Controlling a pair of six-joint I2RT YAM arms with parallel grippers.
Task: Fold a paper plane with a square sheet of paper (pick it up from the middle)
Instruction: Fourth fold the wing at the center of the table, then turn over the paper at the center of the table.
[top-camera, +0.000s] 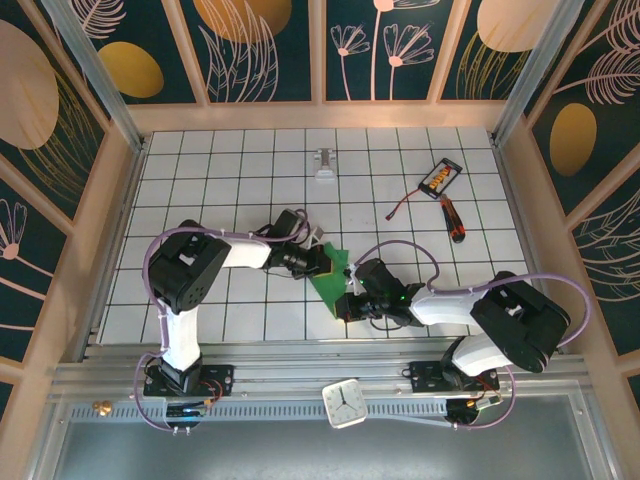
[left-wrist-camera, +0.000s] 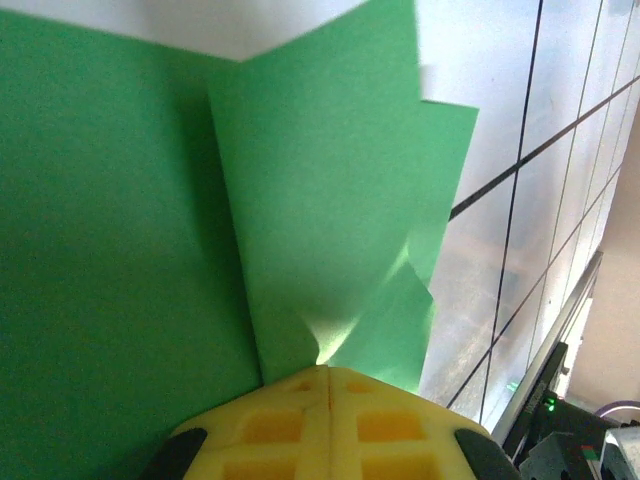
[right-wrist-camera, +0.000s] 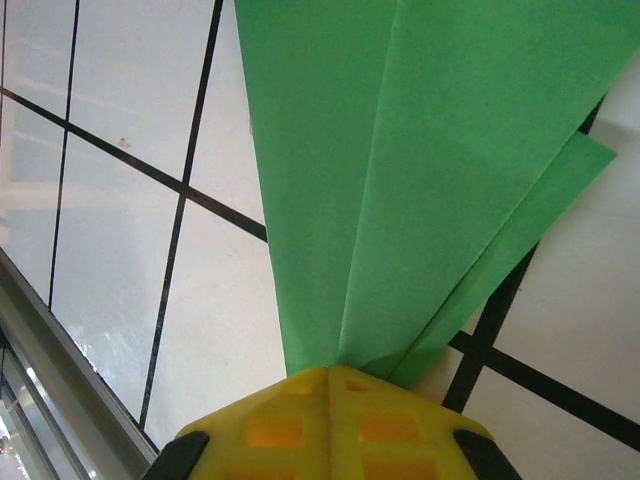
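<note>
Partly folded square sheet of paper (top-camera: 328, 283) sits at the near middle of the tabletop (top-camera: 230, 170), left jaws pinching a folded flap in its far part and right jaws clamping its near-right layers, apparently to hold the folds taut for creasing.

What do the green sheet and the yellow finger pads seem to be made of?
Green sheet: thin matte paper, judging by its crisp creases and stacked folded layers. Yellow finger pads: matte moulded plastic or rubber, perhaps; square recesses show, but the look does not settle which.
</note>
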